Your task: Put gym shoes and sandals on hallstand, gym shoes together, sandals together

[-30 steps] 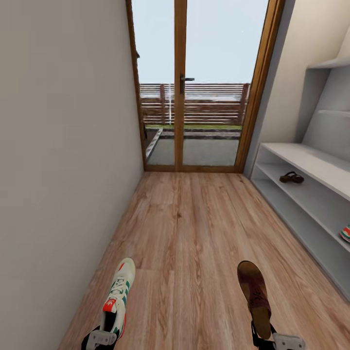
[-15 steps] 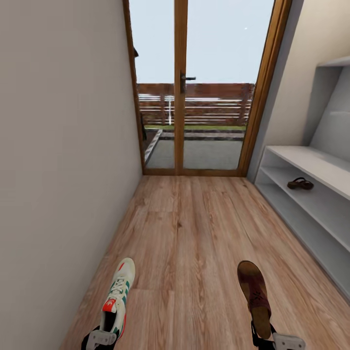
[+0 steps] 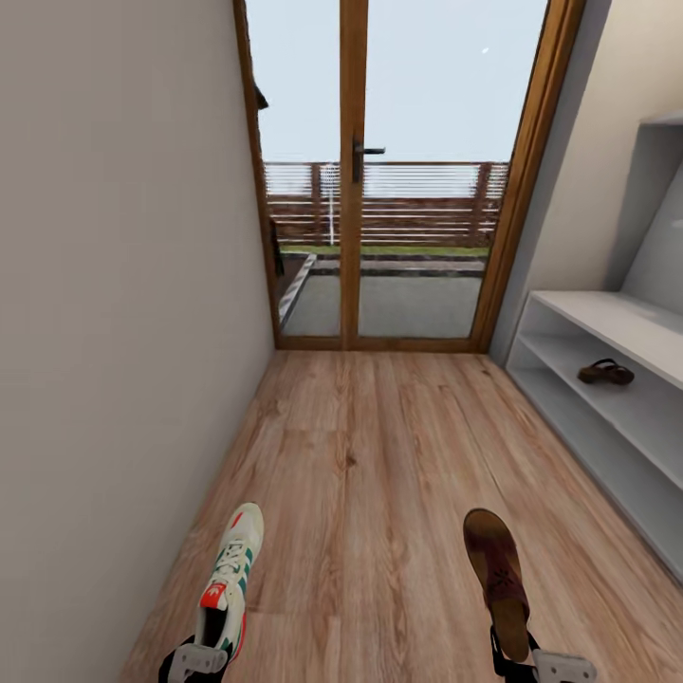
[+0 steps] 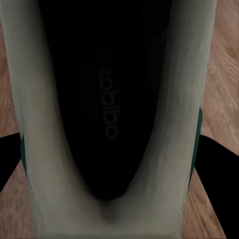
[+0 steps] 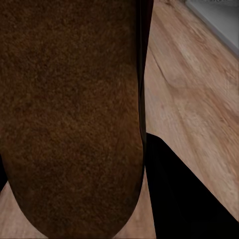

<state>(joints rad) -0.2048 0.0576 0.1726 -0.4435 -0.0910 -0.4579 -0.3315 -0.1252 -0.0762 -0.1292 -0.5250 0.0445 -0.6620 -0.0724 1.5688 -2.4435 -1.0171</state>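
Note:
My left gripper [image 3: 196, 659] is shut on the heel of a cream-white gym shoe [image 3: 228, 581], held toe-forward above the wood-plank corridor floor [image 3: 379, 446]. The left wrist view looks into that gym shoe [image 4: 112, 99], with a dark finger [image 4: 219, 189] on either side. My right gripper [image 3: 531, 662] is shut on a dark brown sandal [image 3: 497, 574], also toe-forward. The right wrist view has this sandal's footbed [image 5: 69, 109] close up beside one finger [image 5: 184, 199]. A second sandal [image 3: 605, 372] lies on the lower shelf of the pale grey hallstand [image 3: 607, 323] at right. The other gym shoe is out of view.
A plain wall [image 3: 114, 332] runs along the left of the narrow corridor. A wood-framed glass door [image 3: 353, 190] closes the far end, with a fence outside. The hallstand's back panel [image 3: 659, 209] rises at the right edge.
The whole view has shifted: the door looms nearer and the hallstand has slid right, taking the shoe at its edge out of frame. Both held shoes stay put in their grippers.

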